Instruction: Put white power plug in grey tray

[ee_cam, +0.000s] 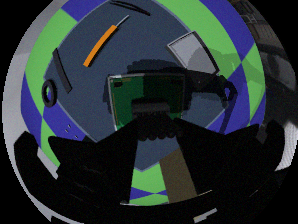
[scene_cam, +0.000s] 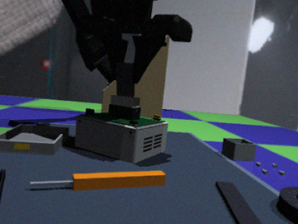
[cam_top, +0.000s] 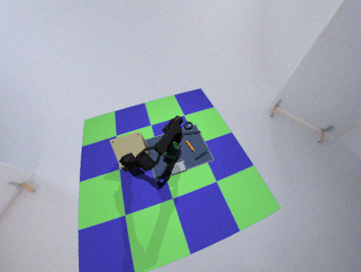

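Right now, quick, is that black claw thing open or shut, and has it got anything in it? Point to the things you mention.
End effector [scene_cam: 125, 87] [ee_cam: 156, 123]: closed on the power plug [scene_cam: 125, 100], which is over the circuit board [scene_cam: 151, 122] [ee_cam: 126, 101].
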Tool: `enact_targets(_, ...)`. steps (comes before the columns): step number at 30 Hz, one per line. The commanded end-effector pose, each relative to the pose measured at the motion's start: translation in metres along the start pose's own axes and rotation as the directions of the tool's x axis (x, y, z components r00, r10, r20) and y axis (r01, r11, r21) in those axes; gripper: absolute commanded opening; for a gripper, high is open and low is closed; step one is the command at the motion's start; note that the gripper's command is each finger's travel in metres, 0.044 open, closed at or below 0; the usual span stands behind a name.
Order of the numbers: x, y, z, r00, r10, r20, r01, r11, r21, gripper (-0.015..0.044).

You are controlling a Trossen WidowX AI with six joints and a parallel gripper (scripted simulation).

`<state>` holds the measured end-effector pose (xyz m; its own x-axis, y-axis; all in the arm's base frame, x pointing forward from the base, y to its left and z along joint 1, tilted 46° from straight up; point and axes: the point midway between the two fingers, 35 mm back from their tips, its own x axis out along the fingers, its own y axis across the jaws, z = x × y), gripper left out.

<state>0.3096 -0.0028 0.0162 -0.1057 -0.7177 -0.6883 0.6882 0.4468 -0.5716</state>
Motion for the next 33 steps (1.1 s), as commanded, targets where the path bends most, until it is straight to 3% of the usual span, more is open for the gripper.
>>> enact_targets(1, -0.017, 0.009, -0.002, 0.998, -0.062, 0.024, 0.062, 0.998, -0.016, 0.0000)
enact_targets(6, -0.018, 0.010, -0.002, 0.997, -0.077, 0.024, 0.078, 0.997, -0.016, 0.0000)
enact_targets(18, -0.021, -0.012, -0.002, 0.983, 0.184, 0.018, -0.183, 0.983, -0.023, 0.0000)
enact_targets(29, -0.024, 0.008, -0.002, 0.998, -0.062, 0.023, 0.062, 0.998, -0.016, 0.0000)
enact_targets(33, -0.026, 0.010, -0.002, 0.996, -0.087, 0.024, 0.088, 0.996, -0.016, 0.0000)
